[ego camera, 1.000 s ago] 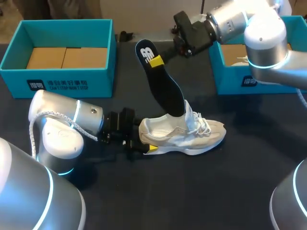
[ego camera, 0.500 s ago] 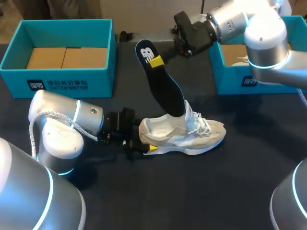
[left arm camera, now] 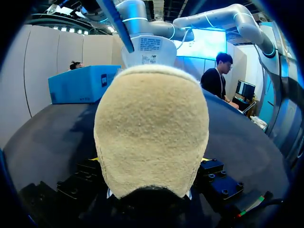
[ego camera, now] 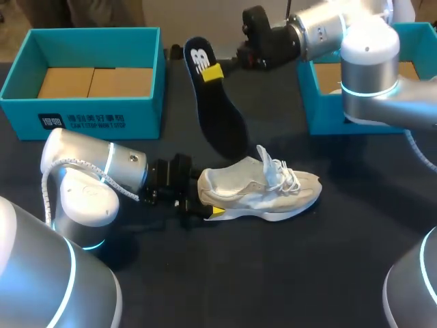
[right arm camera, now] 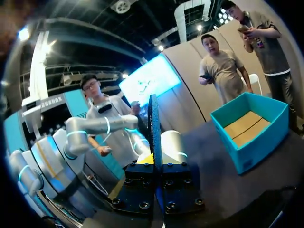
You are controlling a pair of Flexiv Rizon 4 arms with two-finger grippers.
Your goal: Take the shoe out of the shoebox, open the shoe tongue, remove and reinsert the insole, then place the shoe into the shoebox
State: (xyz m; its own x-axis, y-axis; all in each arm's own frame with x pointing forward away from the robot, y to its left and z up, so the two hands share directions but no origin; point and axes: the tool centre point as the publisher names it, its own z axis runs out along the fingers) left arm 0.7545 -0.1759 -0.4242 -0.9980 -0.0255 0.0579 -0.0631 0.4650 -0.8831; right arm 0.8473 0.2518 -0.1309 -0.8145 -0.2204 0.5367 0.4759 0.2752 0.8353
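Note:
A beige sneaker [ego camera: 263, 191] lies on its sole on the dark table, toe to the right, laces loose. My left gripper [ego camera: 205, 206] is at its heel; in the left wrist view the heel [left arm camera: 152, 128] fills the space between the fingers, which press on both sides of it. The black insole [ego camera: 217, 109] hangs in the air above and behind the shoe, clear of its opening. My right gripper [ego camera: 213, 71] is shut on the insole near its heel end. In the right wrist view the insole [right arm camera: 153, 123] stands edge-on between the closed fingers of my right gripper [right arm camera: 154, 160].
A teal shoebox [ego camera: 82, 113] with brown cardboard inside stands at the back left. A second teal box [ego camera: 334, 116] stands at the back right, under my right arm, with something white inside it.
My right gripper has moved up and to the left with the insole. The insole's toe end has come out of the shoe. The left arm and the shoe have stayed still.

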